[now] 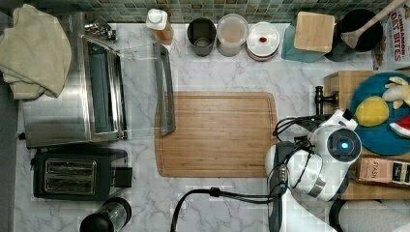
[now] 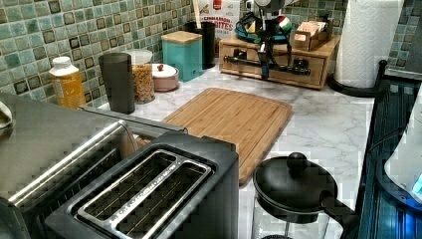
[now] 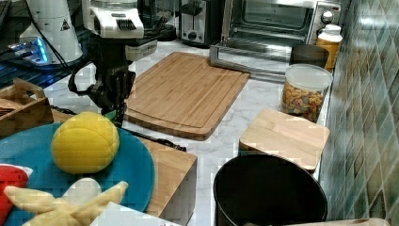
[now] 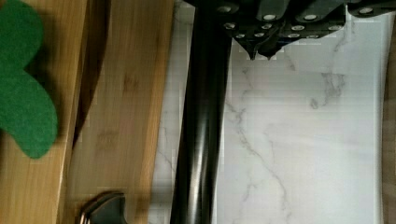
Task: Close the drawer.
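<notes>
From the top view, I have the white Panda arm at the top view's right, its black gripper [image 1: 316,126] low beside the shallow light-wood drawer with its long black bar handle [image 1: 319,99]. The drawer sits under a teal plate [image 1: 374,137] of toy food, just right of the big bamboo cutting board [image 1: 217,133].

In the left view, the drawer [image 2: 278,69] is at the far end of the marble counter, and the gripper [image 2: 265,59] hangs in front of its panel at the handle bar.

The right view puts the gripper [image 3: 113,89] down on the board side of the wooden box, past a yellow fabric ball [image 3: 84,141].

The wrist view shows the black bar [image 4: 201,116] running just beside the fingertips [image 4: 261,46], which meet at a point with nothing between them: pinched together, gripping nothing. A dark gap beside the front panel [image 4: 126,102] suggests to me the drawer isn't fully home.

I judge this the push step; next I'd press the closed fingers against the handle or panel, straight inward, keeping square so nothing skids off.
</notes>
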